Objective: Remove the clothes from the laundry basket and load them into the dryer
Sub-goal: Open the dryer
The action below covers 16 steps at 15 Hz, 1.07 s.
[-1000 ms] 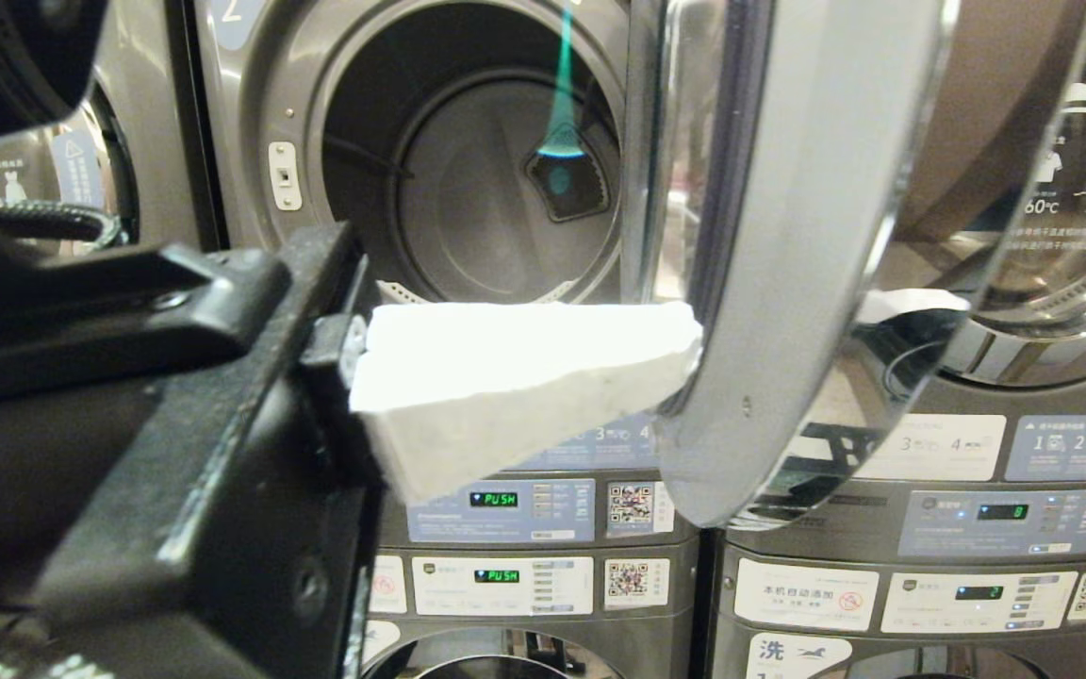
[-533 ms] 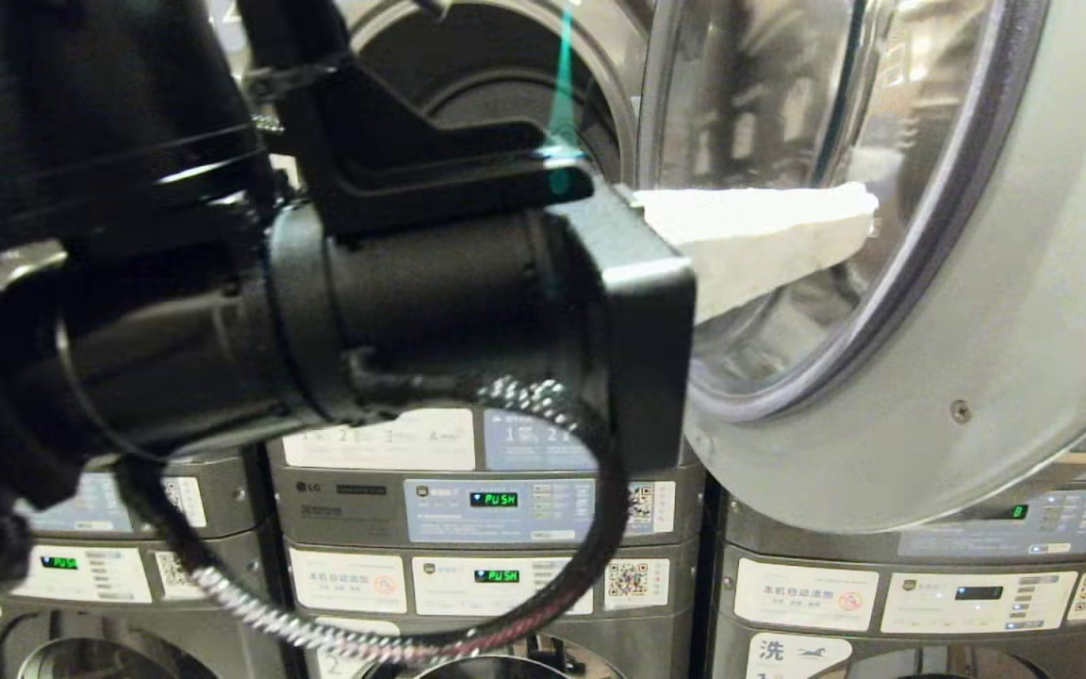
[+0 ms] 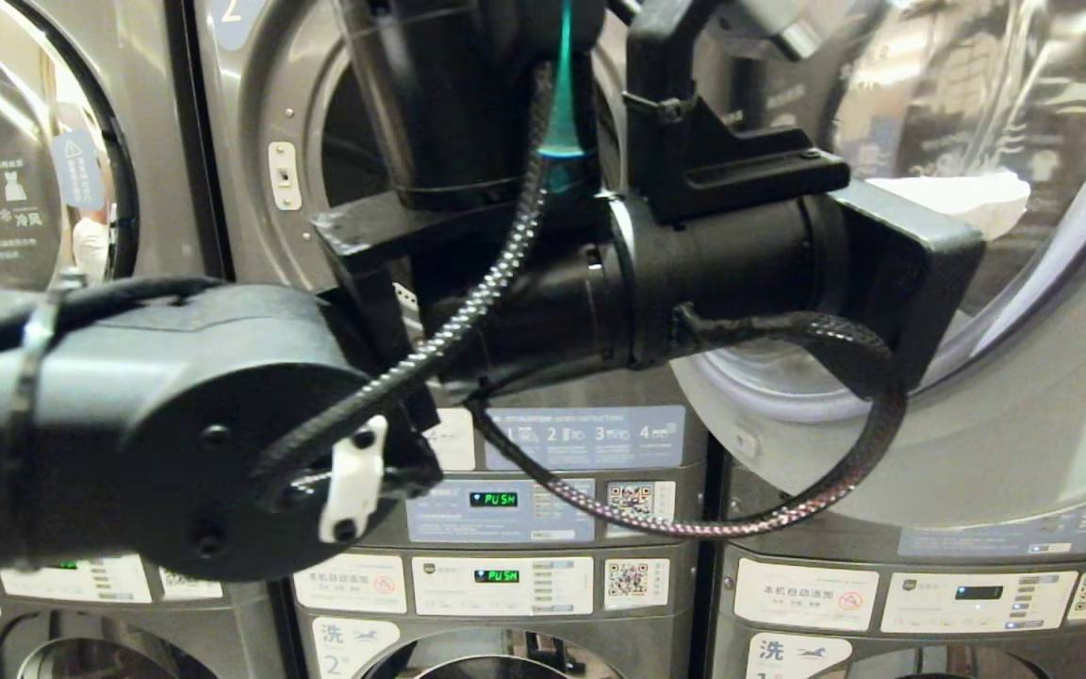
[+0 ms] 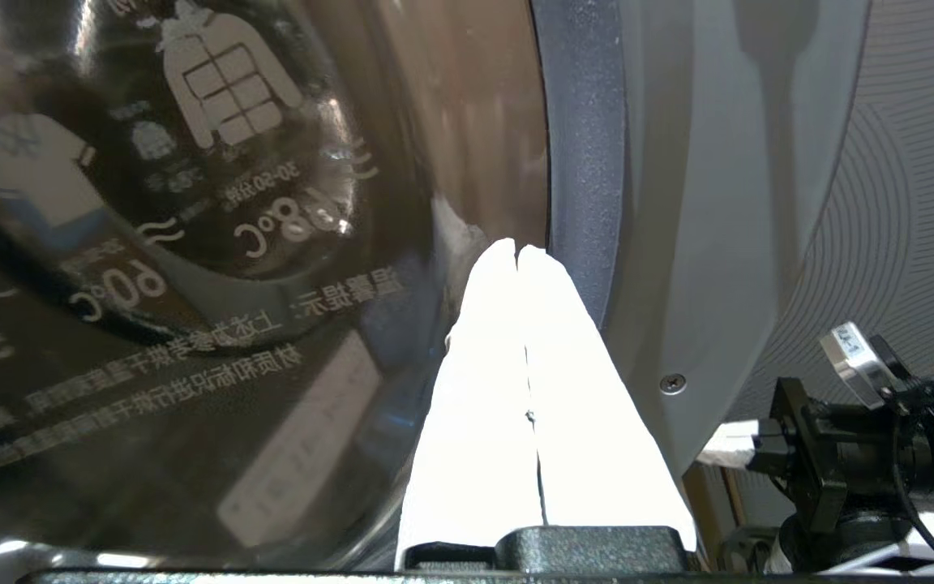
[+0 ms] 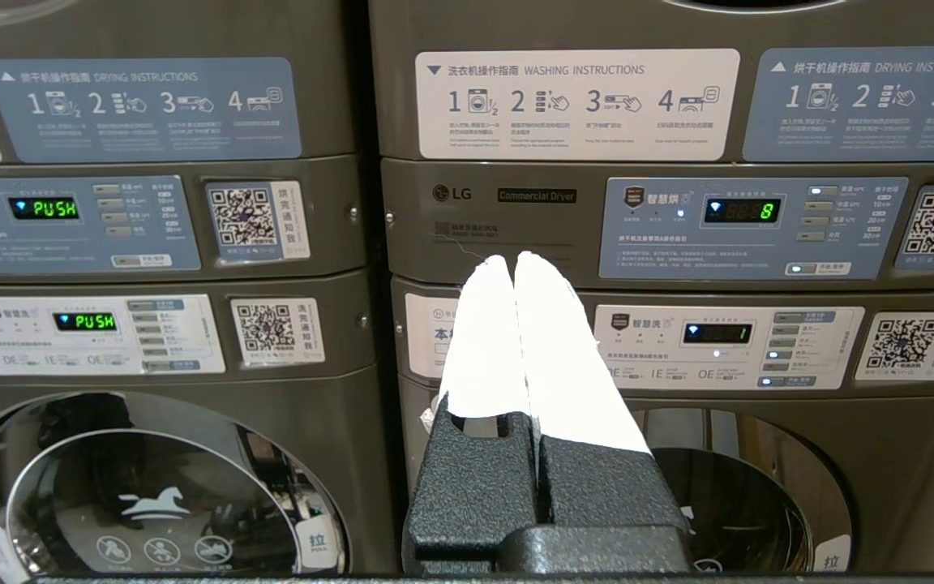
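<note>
Left tool [image 4: 525, 268], pinched shut and empty, swings the door [image 3: 1024, 443] wide; no clothes loaded yet.

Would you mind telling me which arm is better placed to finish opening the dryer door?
Left: its shut gripper is already against the door's inner glass; the right gripper is lower, facing control panels.

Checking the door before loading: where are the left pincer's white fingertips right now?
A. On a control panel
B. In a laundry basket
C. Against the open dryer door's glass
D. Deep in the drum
C: the left pincer, fingers together and empty, sits against the open dryer door glass by its rim.
</note>
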Available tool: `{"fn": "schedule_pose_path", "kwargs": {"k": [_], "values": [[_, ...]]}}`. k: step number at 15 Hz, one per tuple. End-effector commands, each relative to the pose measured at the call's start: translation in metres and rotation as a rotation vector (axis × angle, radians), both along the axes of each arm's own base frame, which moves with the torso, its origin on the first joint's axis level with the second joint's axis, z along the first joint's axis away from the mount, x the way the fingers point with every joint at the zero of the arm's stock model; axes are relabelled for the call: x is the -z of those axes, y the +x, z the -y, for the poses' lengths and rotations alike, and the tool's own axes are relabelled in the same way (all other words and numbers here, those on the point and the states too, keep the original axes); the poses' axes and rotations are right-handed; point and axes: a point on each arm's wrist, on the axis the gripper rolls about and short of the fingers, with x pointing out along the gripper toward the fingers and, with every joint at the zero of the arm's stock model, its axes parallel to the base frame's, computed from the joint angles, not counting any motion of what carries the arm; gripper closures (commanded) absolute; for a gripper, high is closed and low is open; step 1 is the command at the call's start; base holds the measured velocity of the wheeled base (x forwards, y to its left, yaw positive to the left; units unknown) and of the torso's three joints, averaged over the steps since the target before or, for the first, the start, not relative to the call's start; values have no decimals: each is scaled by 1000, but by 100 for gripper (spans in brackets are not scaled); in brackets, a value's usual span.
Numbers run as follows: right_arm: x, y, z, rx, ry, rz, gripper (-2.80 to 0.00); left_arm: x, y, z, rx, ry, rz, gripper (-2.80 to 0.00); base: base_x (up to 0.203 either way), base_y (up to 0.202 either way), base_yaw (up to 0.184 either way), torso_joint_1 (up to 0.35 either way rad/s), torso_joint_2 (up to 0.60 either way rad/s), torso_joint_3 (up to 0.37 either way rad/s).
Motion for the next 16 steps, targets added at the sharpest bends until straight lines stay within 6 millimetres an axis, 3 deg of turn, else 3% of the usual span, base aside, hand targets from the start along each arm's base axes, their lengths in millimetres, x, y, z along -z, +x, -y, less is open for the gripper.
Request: {"fn": "schedule_pose_path", "kwargs": {"k": [1,3,5,7,8,11,13,16], "values": [[0,0,0,0,0,2,0,15,9,18,4,8,-5,0,0,0,0,0,0,0],[0,0,0,0,0,2,0,10,12,17,-70,-31,-1,0,0,0,0,0,0,0],[-7,-2,0,-2,2,40,0,-8,11,4,-145,-94,9,0,0,0,0,0,0,0],[-38,-12,0,-4,-1,145,0,-33,4,-16,-187,-155,32,0,0,0,0,0,0,0],[-53,-14,0,-1,-2,160,0,-38,12,-28,-242,-165,34,0,0,0,0,0,0,0],[-98,-20,-1,-39,-3,216,0,-48,42,-91,-469,-139,19,0,0,0,0,0,0,0],[-106,-19,-4,-209,-19,221,0,-42,53,-138,-598,-92,-6,0,0,0,0,0,0,0],[-132,-8,-6,-302,-29,223,0,-21,35,-210,-717,-10,-64,0,0,0,0,0,0,0]]}}
